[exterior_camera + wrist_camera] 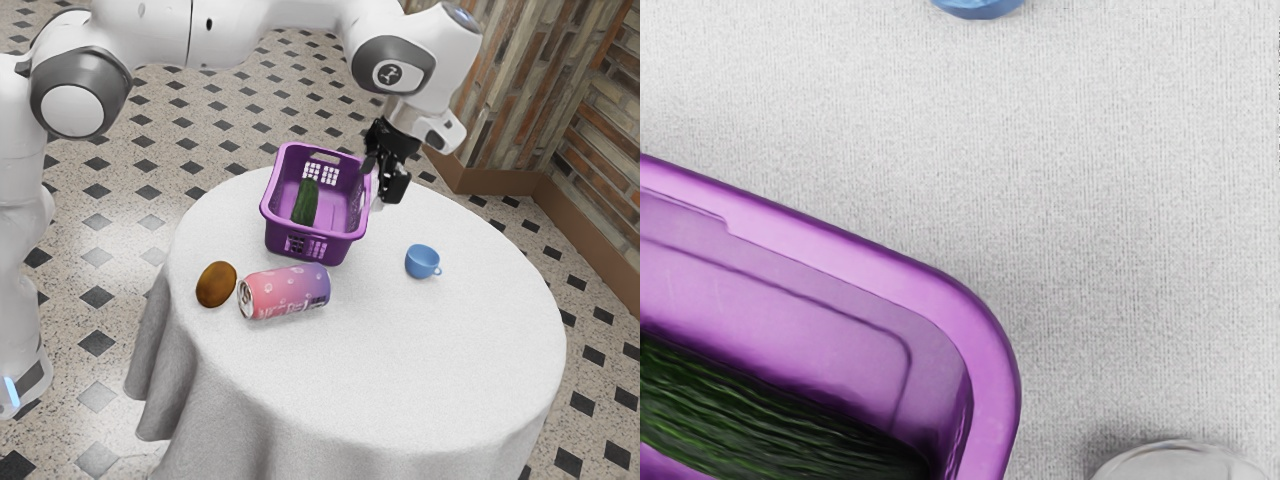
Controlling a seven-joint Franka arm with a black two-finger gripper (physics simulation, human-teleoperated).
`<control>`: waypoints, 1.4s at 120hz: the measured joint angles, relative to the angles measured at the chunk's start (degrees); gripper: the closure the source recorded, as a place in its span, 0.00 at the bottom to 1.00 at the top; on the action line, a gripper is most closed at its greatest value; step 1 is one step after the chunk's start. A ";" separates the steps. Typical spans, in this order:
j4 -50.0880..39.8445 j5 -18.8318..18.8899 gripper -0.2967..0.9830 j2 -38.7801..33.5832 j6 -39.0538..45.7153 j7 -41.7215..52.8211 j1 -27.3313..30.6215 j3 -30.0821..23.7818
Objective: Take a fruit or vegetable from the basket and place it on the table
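One cucumber (306,203), green, lies inside the purple basket (340,236), to the exterior view's left of one gripper (382,184), fingers spread, liable to strike the rim if lowered without centring first.

Purple basket (342,250), dark green cucumber (306,203) with paler streaks.
Can (285,292): pink running into violet-blue, pale prints and lettering, silvery end; cup (420,261) blue; oval thing (216,284) orange-brown; cloth (400,360) plain white; arm (150,30) white and grey, gripper (381,182) black; floor (98,400) speckled beige with dark diamonds; bricks (520,90) mixed brown, tan and grey.
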 joint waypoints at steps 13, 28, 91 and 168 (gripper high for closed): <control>0.00 -0.01 0.23 -0.08 2.64 -0.24 -0.02 0.01; -0.26 -0.59 0.23 -1.60 4.60 -1.94 0.12 0.18; -18.50 -7.89 0.23 -8.98 16.76 -46.34 13.64 6.99; -17.68 -3.26 0.23 -10.15 20.16 -72.94 21.45 -2.45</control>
